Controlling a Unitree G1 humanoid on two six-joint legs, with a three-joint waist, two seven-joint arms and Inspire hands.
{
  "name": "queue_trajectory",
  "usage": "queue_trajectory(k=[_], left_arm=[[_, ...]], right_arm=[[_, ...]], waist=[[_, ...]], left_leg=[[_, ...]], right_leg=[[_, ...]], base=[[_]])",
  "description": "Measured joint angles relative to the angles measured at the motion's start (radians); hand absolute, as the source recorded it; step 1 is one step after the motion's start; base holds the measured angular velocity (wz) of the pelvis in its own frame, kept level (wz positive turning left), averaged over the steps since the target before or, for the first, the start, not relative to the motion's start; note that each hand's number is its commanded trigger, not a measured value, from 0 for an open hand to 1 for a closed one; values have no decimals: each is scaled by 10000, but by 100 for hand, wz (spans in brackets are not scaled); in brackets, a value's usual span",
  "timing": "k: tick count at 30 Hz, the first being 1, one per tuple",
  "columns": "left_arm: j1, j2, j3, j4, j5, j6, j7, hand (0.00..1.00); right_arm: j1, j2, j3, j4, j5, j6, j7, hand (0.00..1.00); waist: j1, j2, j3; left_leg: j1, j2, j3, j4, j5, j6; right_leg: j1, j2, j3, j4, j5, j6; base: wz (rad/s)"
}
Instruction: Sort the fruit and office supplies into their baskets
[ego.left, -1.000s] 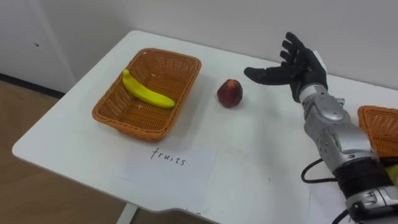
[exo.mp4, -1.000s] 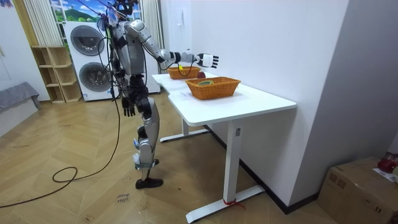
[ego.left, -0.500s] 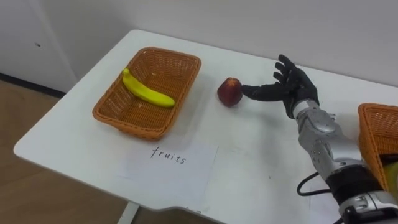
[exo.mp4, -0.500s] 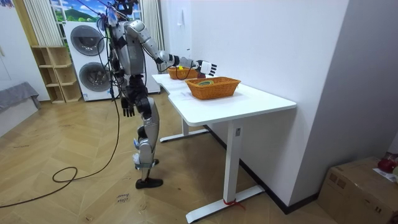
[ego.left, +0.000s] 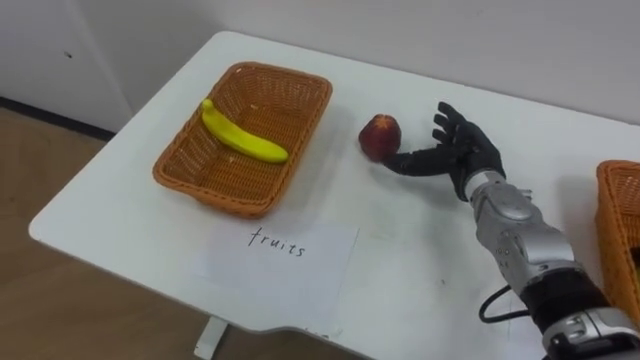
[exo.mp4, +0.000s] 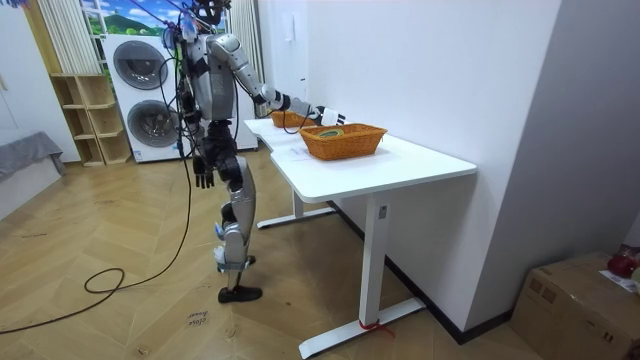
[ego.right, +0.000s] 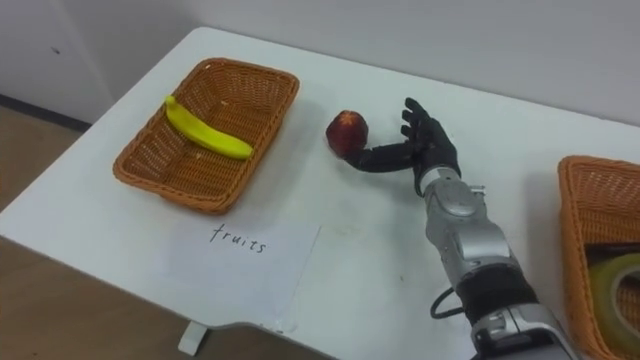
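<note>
Right robot hand (ego.left: 462, 155), fingers spread, has lowered beside the red fruit (ego.left: 379, 136), thumb touching it.

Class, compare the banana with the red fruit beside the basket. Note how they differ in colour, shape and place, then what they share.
The banana is yellow, long and curved; the red fruit is round. The banana lies in the basket; the red fruit sits on the table beside it. No hand is near the banana; the open right hand has its thumb at the red fruit. Both are fruit.
</note>
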Motion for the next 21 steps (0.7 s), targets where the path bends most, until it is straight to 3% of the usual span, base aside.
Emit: queue_trajectory(k=[7,21], left_arm=[[-297,67,-98,136,-118,-232,3,0],[-464,86,-118,510,-502,-298,104,0]], right_arm=[[-4,-142,412,11,-270,-169,-147,0],[-378,-140,583,453,-1060,-505,-553,0]], waist=[[170,-114,67],[266,-136,83]], left_leg=[[-133,4,-33,-10,-1,-2],[-577,-2,-203,181,13,-24]], right_leg=[[-47,19,-9,0,1,-1],[-343,26,-269,20,29,-46]], base=[[1],[4]])
